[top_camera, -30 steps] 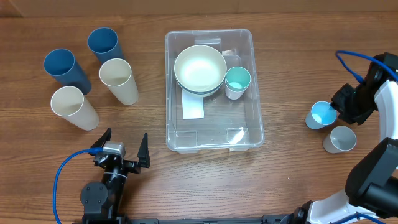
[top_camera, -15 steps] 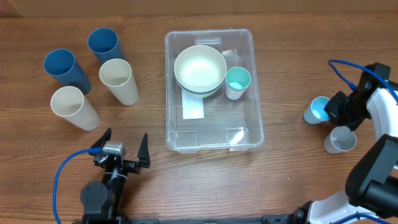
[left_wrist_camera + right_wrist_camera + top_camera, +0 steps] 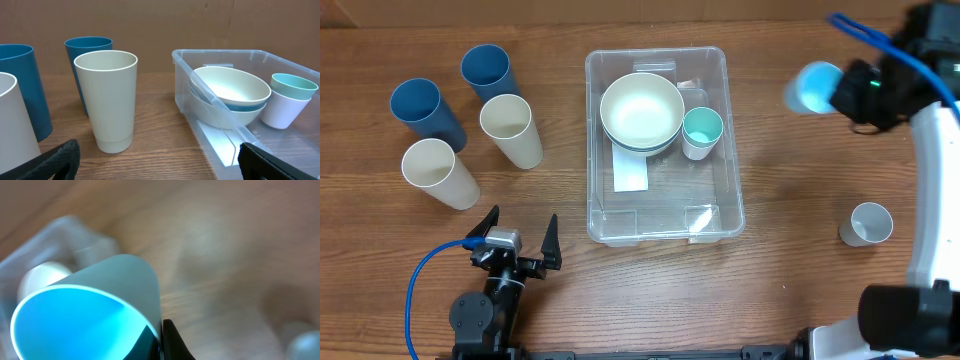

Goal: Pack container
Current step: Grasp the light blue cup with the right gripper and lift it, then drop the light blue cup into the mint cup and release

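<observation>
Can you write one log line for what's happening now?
right gripper: shut on small blue cup | left gripper: open, empty | container: bowls, teal cup inside

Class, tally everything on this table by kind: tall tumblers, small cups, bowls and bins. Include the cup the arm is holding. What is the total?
Tall tumblers: 4
Small cups: 4 (two nested in the bin, one in the right gripper, one on the table)
Bowls: 3, stacked
Container: 1
Total: 12
</observation>
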Action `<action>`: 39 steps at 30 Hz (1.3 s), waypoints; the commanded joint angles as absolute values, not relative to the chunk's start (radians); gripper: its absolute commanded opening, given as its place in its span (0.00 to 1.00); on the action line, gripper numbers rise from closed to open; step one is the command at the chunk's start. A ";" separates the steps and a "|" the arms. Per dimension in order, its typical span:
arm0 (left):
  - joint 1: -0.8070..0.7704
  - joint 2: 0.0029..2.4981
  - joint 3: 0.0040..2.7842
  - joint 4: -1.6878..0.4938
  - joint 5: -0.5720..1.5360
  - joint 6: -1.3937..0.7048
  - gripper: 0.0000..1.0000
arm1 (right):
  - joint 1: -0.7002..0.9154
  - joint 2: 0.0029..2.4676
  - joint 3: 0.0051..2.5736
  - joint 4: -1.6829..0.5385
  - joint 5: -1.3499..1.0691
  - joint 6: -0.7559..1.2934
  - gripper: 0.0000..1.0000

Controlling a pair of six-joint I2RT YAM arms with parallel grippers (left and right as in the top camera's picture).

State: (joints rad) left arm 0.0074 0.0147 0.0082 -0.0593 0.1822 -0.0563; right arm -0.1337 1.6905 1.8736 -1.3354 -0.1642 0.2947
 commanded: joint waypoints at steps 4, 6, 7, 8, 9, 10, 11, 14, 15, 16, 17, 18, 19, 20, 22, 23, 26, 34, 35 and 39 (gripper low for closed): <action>0.013 0.004 0.005 -0.060 0.176 -0.067 1.00 | 0.160 1.676 1.882 -1.272 -0.022 0.356 0.04; 0.013 0.004 0.005 -0.059 0.176 -0.067 1.00 | 0.213 1.707 1.857 -1.259 -0.018 0.367 0.04; 0.013 0.004 0.005 -0.060 0.176 -0.067 1.00 | 0.225 1.720 1.853 -1.257 -0.019 0.367 0.04; 0.013 0.004 0.005 -0.059 0.176 -0.067 1.00 | 0.243 1.740 1.851 -1.257 -0.019 0.367 0.04; 0.013 0.004 0.005 -0.060 0.176 -0.067 1.00 | 0.257 1.762 1.851 -1.256 -0.018 0.368 0.04; 0.013 0.004 0.005 -0.060 0.176 -0.067 1.00 | 0.265 1.778 1.851 -1.255 -0.016 0.369 0.04; 0.013 0.004 0.005 -0.060 0.176 -0.067 1.00 | 0.271 1.795 1.851 -1.254 -0.016 0.371 0.04; 0.013 0.004 0.005 -0.059 0.176 -0.067 1.00 | 0.274 1.827 1.851 -1.253 -0.015 0.371 0.04; 0.013 0.004 0.005 -0.060 0.176 -0.067 1.00 | 0.274 1.838 1.851 -1.252 -0.011 0.372 0.04; 0.013 0.004 0.005 -0.059 0.176 -0.067 1.00 | 0.274 1.847 1.851 -1.252 -0.008 0.372 0.04; 0.013 0.004 0.005 -0.059 0.176 -0.067 1.00 | 0.274 1.854 1.851 -1.251 -0.008 0.374 0.04; 0.013 0.004 0.005 -0.059 0.176 -0.067 1.00 | 0.274 1.860 1.851 -1.251 -0.008 0.375 0.04; 0.013 0.004 0.005 -0.060 0.176 -0.067 1.00 | 0.274 1.863 1.850 -1.250 -0.008 0.375 0.04; 0.013 0.004 0.005 -0.060 0.176 -0.067 1.00 | 0.274 1.864 1.848 -1.250 -0.008 0.375 0.04; 0.013 0.004 0.005 -0.060 0.176 -0.067 1.00 | 0.274 1.864 1.831 -1.250 -0.008 0.374 0.05; 0.013 0.004 0.005 -0.060 0.176 -0.067 1.00 | 0.274 1.864 1.815 -1.249 -0.008 0.374 0.28; 0.013 0.004 0.005 -0.059 0.176 -0.067 1.00 | 0.274 1.864 1.787 -1.248 -0.008 0.374 0.41; 0.013 0.004 0.005 -0.060 0.176 -0.067 1.00 | 0.274 1.842 1.983 -1.419 -0.025 0.370 0.34; 0.013 0.004 0.005 -0.060 0.176 -0.067 1.00 | 0.273 1.829 2.015 -1.449 -0.010 0.370 0.33; 0.013 0.004 0.005 -0.059 0.176 -0.067 1.00 | 0.250 1.737 2.070 -1.615 0.164 0.415 0.33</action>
